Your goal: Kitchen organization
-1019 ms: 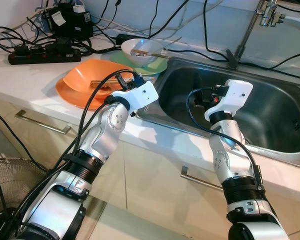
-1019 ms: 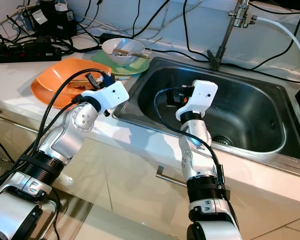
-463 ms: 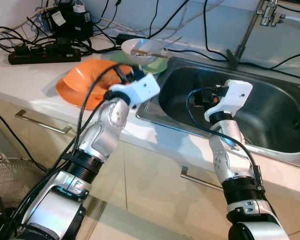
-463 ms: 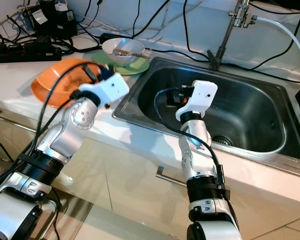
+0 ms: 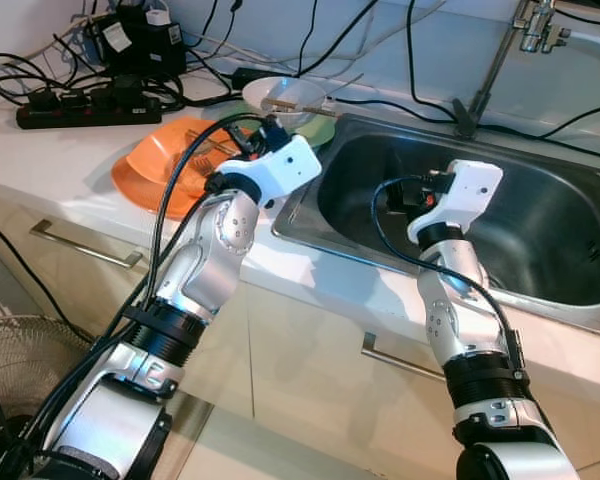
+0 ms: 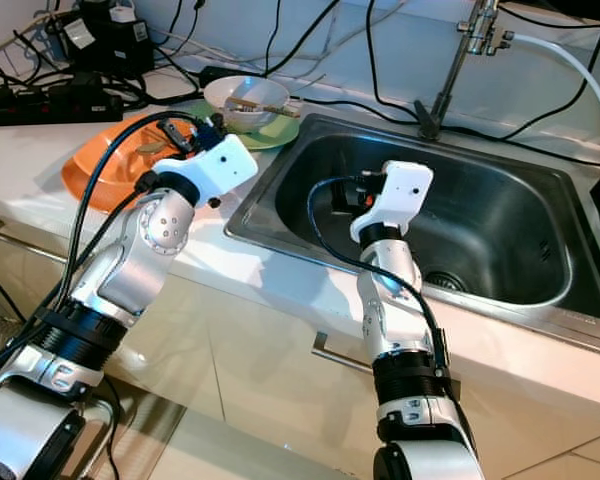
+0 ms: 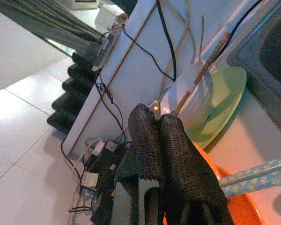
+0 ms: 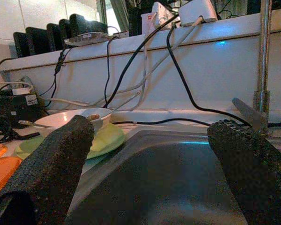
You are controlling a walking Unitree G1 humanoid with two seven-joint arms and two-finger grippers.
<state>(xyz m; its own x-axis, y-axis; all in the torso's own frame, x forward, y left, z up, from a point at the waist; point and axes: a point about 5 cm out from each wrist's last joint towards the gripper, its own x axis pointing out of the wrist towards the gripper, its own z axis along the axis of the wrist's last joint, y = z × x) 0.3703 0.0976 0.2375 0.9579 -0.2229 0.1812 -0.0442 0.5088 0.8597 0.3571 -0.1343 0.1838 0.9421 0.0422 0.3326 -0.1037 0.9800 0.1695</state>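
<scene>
1. The orange dishes (image 5: 150,165) are glossy and shallow, a bowl resting in a plate of the same colour on the white counter (image 5: 40,150)
2. The left pincer (image 7: 161,140) hangs just over the orange dishes' sink-side edge with its two black fingers pressed together; nothing shows between them
3. A pair of pale blue patterned chopsticks (image 7: 253,176) lies across the orange bowl, close beside the left pincer
4. Just beyond the left pincer sits a white bowl (image 5: 283,98) on a light green plate (image 7: 222,105); wooden chopsticks (image 7: 203,70) rest in the bowl, leaning over its rim
5. The right pincer (image 8: 154,164) is held over the steel sink (image 5: 540,235), fingers spread wide apart and gripping nothing
6. The sink basin ahead of the right pincer is bare metal with a drain (image 6: 442,281) on its floor; a faucet (image 5: 495,60) rises at its back rim
7. Black cables and a power strip (image 5: 85,108) lie on the counter beyond the orange dishes
</scene>
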